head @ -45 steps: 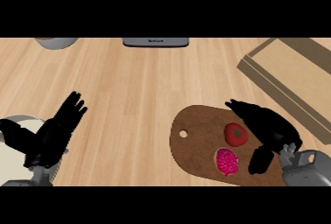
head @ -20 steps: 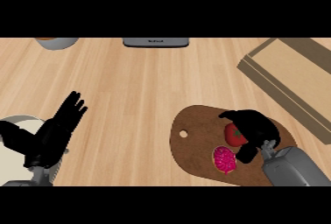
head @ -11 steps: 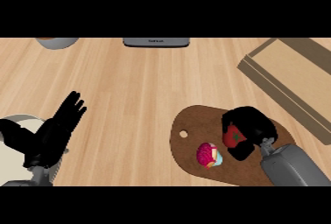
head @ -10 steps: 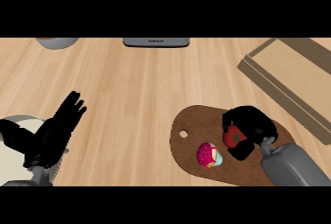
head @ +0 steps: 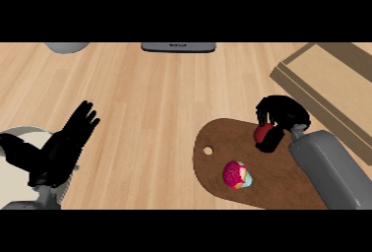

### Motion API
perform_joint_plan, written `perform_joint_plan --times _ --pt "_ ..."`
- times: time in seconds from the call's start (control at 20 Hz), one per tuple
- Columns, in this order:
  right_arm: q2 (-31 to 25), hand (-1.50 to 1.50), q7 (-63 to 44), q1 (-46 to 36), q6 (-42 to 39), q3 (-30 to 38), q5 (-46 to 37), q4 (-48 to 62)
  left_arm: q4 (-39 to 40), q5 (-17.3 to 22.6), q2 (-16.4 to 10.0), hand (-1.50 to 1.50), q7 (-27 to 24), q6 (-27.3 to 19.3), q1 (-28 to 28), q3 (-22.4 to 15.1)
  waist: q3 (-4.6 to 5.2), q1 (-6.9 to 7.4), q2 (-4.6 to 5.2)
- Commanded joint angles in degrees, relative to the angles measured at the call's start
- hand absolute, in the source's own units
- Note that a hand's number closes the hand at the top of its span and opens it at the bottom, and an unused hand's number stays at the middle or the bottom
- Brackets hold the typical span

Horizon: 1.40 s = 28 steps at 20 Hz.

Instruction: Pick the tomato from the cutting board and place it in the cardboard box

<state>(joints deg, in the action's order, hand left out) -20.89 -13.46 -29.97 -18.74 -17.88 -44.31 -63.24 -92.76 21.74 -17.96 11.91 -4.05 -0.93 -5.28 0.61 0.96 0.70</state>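
You're seeing the tomato [head: 263,132] showing red at approx 3 o'clock, next to the black right hand [head: 285,111]. The cutting board [head: 218,165] is reading dark brown and the cardboard box [head: 320,74] at 2 o'clock tan. The counter [head: 160,98] is showing pale wood grain. The left hand [head: 67,146] at 8 o'clock is showing black, the right forearm [head: 330,167] grey. A pink/yellow/lt-blue item [head: 236,174] is showing at 5 o'clock.

The single counter [head: 160,98] held one cutting board [head: 218,162], one cardboard box [head: 327,69] and one pale plate [head: 11,184]. There was one tomato [head: 263,133] and one pink-and-red piece of food [head: 235,174], while along the far edge sat one round grey dish [head: 67,47] and one flat grey device [head: 178,47]. Two black hands showed: one left hand [head: 69,138] and one right hand [head: 283,113].
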Motion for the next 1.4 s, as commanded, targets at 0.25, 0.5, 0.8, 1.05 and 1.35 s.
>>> perform_joint_plan --times 0.25,0.5,0.8,1.05,1.35 --pt "1.02 1.50 -0.50 -5.19 6.99 2.23 -4.33 0.21 -1.85 1.39 -6.22 0.00 1.02 1.43 0.37 7.31 -0.61 -0.31 -0.87" --pt "-1.81 1.50 -1.12 -6.80 4.74 4.64 -2.93 -9.70 1.90 2.14 -6.19 0.00 -1.51 2.90 0.13 8.42 -0.54 -1.10 -0.98" --pt "-5.17 1.50 -8.84 -8.21 2.40 10.18 -1.77 -25.03 -1.56 -1.02 -3.86 0.00 -0.56 -1.75 1.33 5.38 -0.57 -1.87 -1.39" --pt "-4.11 1.50 -18.55 -12.11 2.89 15.02 -3.34 -27.11 0.60 -1.34 -4.65 0.00 -2.94 -0.19 2.12 5.83 -0.56 -0.98 -1.00" --pt "-8.75 1.50 -15.68 -11.62 5.89 20.88 -4.50 -23.90 1.04 0.06 -4.06 0.00 0.38 -1.10 -3.46 6.39 -0.62 -0.89 -0.60"
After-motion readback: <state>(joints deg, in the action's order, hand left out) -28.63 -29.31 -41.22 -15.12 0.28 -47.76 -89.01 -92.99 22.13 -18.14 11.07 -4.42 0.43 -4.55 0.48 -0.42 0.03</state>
